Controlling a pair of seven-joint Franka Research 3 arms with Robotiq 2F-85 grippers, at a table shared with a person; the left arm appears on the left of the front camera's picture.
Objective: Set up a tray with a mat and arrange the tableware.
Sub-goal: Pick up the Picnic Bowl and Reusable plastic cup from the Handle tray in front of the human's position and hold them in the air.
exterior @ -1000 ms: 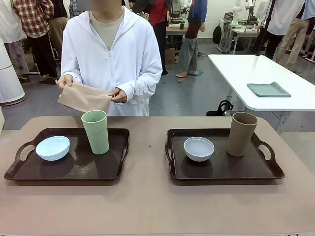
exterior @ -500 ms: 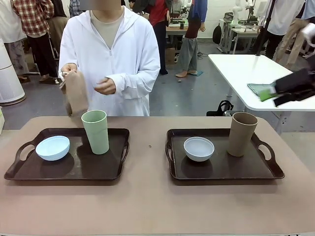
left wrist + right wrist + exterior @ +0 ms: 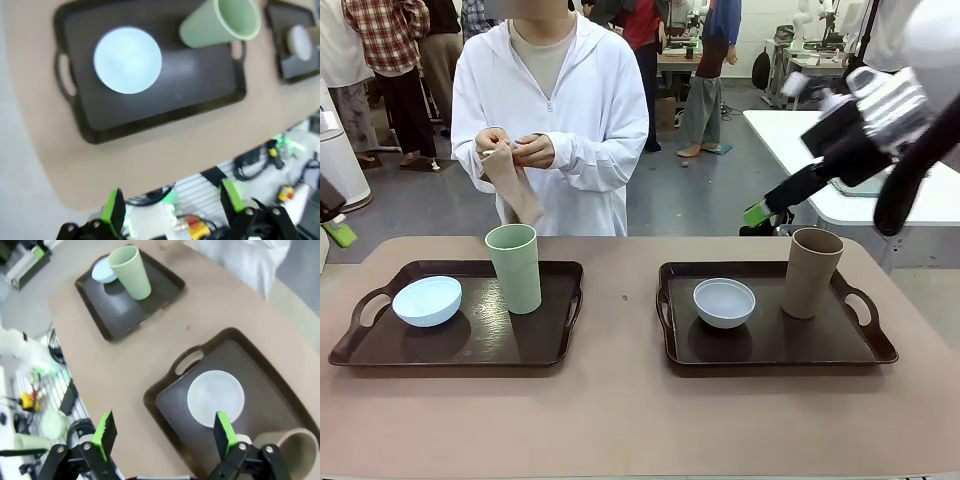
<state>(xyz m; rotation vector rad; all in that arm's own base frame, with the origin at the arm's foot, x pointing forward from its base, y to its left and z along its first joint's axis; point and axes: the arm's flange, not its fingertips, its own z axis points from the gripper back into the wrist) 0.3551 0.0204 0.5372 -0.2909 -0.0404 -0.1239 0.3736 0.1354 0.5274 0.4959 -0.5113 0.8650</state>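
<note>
Mat (image 3: 515,192): soft tan cloth, limp and bunched. It hangs from the person's hands (image 3: 534,151) at chest height beyond the far edge of the counter (image 3: 620,410), behind the pale green tumbler (image 3: 514,268). It touches neither tray.

Left tray (image 3: 450,362): dark brown, glossy, a rounded rectangle with a raised rim and cut-out handles at both ends. It lies flat on the counter's left half.
- Light blue bowl (image 3: 427,300): small, round, smooth, shallow. It sits in the tray's left part.
- Pale green tumbler: tall, handleless, tapered with a wider rim, matte. It stands upright just to the right of the bowl, toward the far edge, not touching it.

Right tray (image 3: 775,362): same make, on the counter's right half, well apart from the left tray.
- Whitish-grey bowl (image 3: 724,302): small, round, smooth. It sits left of the tray's centre.
- Tan-brown tumbler (image 3: 811,272): tall, tapered, matte. It stands upright at the far right, apart from the bowl.

Counter: matte beige-brown top with rounded corners.

Right end effector (image 3: 165,432): black fingers with green pads, jaws wide apart and holding nothing. It is up in the air above the right tray, looking down on the grey bowl.

Left end effector (image 3: 171,205): jaws wide apart and holding nothing. It is raised off the counter's left side, beyond the left tray, touching nothing.
</note>
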